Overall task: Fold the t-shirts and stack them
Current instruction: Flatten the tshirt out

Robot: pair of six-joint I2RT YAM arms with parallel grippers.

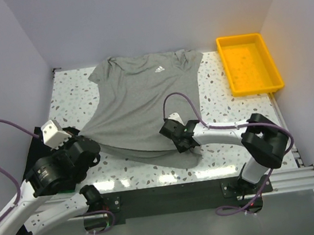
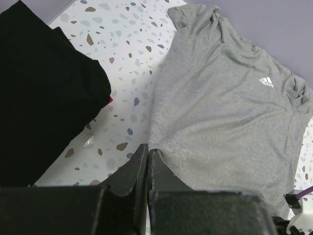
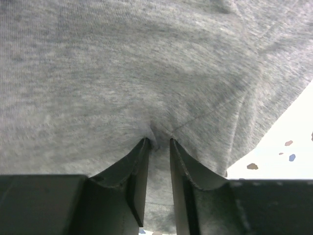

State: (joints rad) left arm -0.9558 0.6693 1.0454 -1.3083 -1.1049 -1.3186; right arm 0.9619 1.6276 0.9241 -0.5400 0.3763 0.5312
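Observation:
A heather-grey t-shirt (image 1: pixel 142 96) with a small white chest logo lies spread face up across the middle of the table, collar at the far side. My left gripper (image 1: pixel 93 146) is at its near-left hem corner; in the left wrist view the gripper (image 2: pixel 148 148) is shut, with the corner of the grey shirt (image 2: pixel 230 112) drawn into its tips. My right gripper (image 1: pixel 174 139) sits on the near-right hem. In the right wrist view the gripper's fingers stand slightly apart over the grey fabric (image 3: pixel 122 73), with nothing pinched between them. A folded black t-shirt (image 2: pixel 44 98) lies to the left.
A yellow plastic tray (image 1: pixel 249 62) stands at the far right corner. The black shirt (image 1: pixel 33 148) shows partly behind my left arm at the table's left edge. Speckled tabletop (image 1: pixel 72 91) surrounds the grey shirt, and white walls close in the far side and both flanks.

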